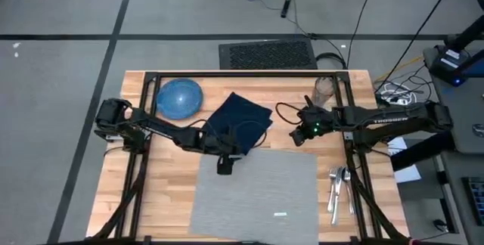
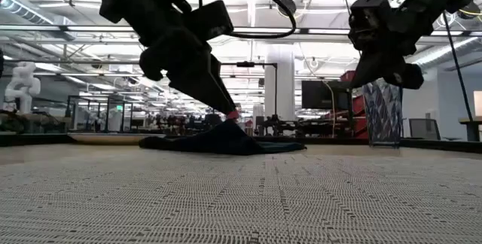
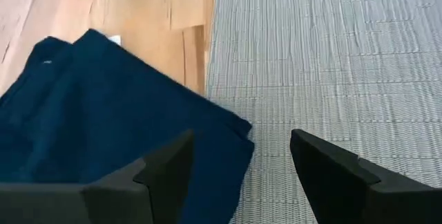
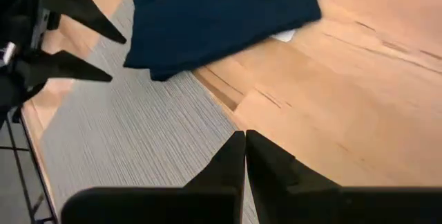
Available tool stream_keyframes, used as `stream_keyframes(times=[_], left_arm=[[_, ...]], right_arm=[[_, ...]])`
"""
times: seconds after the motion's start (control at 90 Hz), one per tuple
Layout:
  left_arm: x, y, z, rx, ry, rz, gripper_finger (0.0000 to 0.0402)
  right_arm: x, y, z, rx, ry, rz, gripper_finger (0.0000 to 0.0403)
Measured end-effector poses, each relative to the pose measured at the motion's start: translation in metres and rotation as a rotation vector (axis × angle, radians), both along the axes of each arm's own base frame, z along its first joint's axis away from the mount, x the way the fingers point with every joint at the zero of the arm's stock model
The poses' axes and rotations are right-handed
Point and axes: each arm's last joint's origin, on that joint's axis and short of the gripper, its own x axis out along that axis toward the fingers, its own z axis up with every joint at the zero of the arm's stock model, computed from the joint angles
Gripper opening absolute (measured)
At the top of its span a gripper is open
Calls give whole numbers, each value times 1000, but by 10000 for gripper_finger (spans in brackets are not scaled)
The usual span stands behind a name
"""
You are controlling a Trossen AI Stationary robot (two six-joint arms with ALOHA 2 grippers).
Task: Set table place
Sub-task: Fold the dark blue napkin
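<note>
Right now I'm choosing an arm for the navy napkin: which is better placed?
Left. The left gripper, fingers open, hovers at the napkin corner; the right gripper is shut, farther off.

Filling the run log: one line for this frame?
left gripper: open, over napkin corner at placemat edge | right gripper: shut, above bare table | plate, cutlery: untouched

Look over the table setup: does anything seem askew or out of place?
The navy napkin lies skewed, one corner overlapping the grey placemat's top edge. The left gripper, open, hovers at that corner; the right gripper, shut, waits over bare wood. Nothing looks spilled or damaged.
</note>
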Motion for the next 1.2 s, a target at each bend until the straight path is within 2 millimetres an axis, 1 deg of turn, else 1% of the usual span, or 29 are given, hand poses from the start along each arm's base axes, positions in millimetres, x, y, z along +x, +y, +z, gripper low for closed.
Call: stream_keyframes(times=[0.189, 0.289, 0.356, 0.467, 0.678, 0.889, 0.944, 1.067, 1.133, 1.2], left_arm=[[3, 4, -12, 11, 36, 16, 227], [3, 4, -12, 34, 30, 30, 225], [4, 6, -11, 39, 20, 40, 216], [4, 11, -11, 42, 23, 58, 178], [5, 17, -12, -38, 29, 12, 77], [5, 17, -12, -72, 34, -7, 11], [5, 17, -12, -77, 35, -2, 4], [6, 18, -10, -99, 43, 22, 1], [10, 20, -4, -110, 46, 42, 0], [16, 24, 6, -109, 40, 53, 0]], right_arm=[[-2, 0, 0, 0, 9, -1, 0], [-2, 0, 0, -1, 10, -1, 0], [-2, 0, 0, -2, 13, -2, 0], [-2, 0, 0, -4, 15, -1, 0], [-2, 0, 0, -4, 17, -1, 0], [-4, 0, -1, -4, 32, -2, 0], [-4, 0, -2, -6, 35, -3, 0], [-4, -1, -2, -18, 38, -17, 0], [-4, -1, -2, -19, 37, -19, 0], [-4, -1, -2, -23, 38, -23, 0]])
